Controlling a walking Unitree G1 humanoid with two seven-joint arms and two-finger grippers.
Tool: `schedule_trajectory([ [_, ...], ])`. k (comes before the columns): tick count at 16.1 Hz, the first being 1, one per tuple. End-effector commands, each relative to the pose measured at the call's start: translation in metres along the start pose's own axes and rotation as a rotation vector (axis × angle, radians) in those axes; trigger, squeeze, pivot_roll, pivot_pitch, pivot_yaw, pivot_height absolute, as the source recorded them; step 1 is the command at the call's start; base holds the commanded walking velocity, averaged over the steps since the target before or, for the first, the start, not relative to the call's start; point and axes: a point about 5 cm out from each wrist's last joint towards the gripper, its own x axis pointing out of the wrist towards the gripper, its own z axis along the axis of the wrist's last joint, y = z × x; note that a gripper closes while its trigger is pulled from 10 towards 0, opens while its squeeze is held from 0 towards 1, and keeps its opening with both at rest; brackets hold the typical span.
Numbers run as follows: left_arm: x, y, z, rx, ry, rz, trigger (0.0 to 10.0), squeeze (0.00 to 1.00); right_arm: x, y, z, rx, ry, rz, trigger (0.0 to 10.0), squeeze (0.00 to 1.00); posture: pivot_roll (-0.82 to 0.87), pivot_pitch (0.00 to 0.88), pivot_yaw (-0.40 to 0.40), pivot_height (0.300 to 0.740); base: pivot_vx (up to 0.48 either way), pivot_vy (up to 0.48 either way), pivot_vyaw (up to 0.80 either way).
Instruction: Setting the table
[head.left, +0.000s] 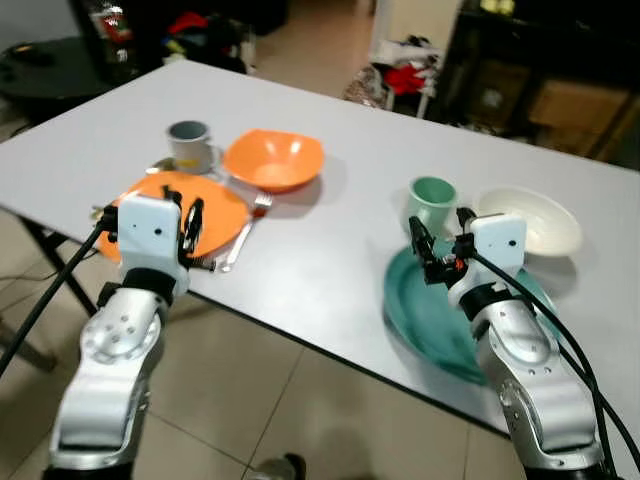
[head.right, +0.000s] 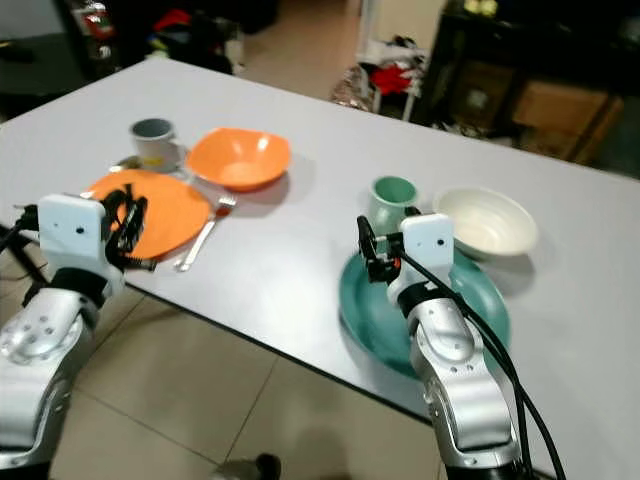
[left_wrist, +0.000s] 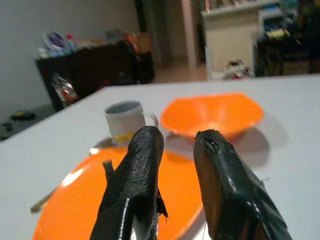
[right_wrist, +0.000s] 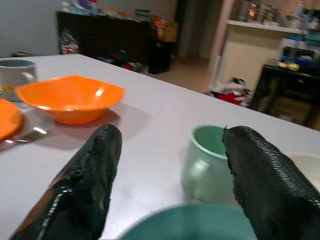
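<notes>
Black fingers over two place settings on a grey table (head.left: 330, 235).

Left gripper (left_wrist: 175, 150) narrowly parted above orange plate (head.left: 215, 205); right gripper (right_wrist: 170, 165) spread wide over teal plate (head.right: 370, 320). Beyond: grey mug (head.left: 190, 145), orange bowl (head.left: 273, 160), fork (head.left: 245, 232), green mug (head.left: 432, 200), cream bowl (head.left: 545, 220). Tiled floor (head.left: 250, 400), dark cluttered furniture behind.

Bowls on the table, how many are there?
2. The orange bowl sits beside the grey mug, behind the orange plate. The cream bowl sits next to the green mug, behind the teal plate. None seems hidden.
</notes>
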Motion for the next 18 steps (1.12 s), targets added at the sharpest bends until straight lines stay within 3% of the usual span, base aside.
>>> schedule_trajectory([
  [1,-0.001,-0.006,-0.003,-0.019,0.025,-0.064,10.0,0.0,0.003,-0.006,0.004,0.002,-0.022,-0.005,10.0,0.5,0.14,0.0,-0.043,0.74,0.0,0.0,0.8],
  [4,0.0,-0.001,-0.007,-0.008,0.042,-0.027,10.0,0.0,0.002,-0.005,0.004,0.001,-0.027,-0.001,10.0,0.49,0.12,0.0,-0.026,0.74,0.0,0.0,0.8],
  [10,0.005,-0.008,-0.001,-0.062,0.024,-0.057,10.0,0.0,-0.005,-0.002,-0.007,0.065,0.018,-0.017,10.0,0.48,0.11,0.0,-0.011,0.74,0.0,0.0,0.8],
  [11,0.005,-0.008,0.0,-0.063,0.021,-0.061,10.0,0.0,-0.004,-0.001,-0.007,0.064,0.018,-0.01,10.0,0.45,0.12,0.0,-0.012,0.74,0.0,0.0,0.49],
  [12,0.007,-0.008,-0.001,-0.065,0.023,-0.067,10.0,0.0,-0.002,0.003,-0.008,0.098,0.018,-0.008,10.0,0.35,0.13,0.0,-0.012,0.74,0.0,0.274,0.0],
  [14,0.008,-0.008,0.0,-0.067,0.024,-0.072,10.0,0.0,0.0,0.006,-0.009,0.113,0.025,-0.002,10.0,0.28,0.13,0.0,-0.01,0.74,0.0,0.294,0.0],
  [18,0.008,-0.011,-0.002,-0.076,0.035,-0.083,10.0,0.0,0.0,0.005,-0.009,0.112,0.026,-0.006,10.0,0.22,0.12,0.0,-0.005,0.74,0.0,0.302,0.0],
])
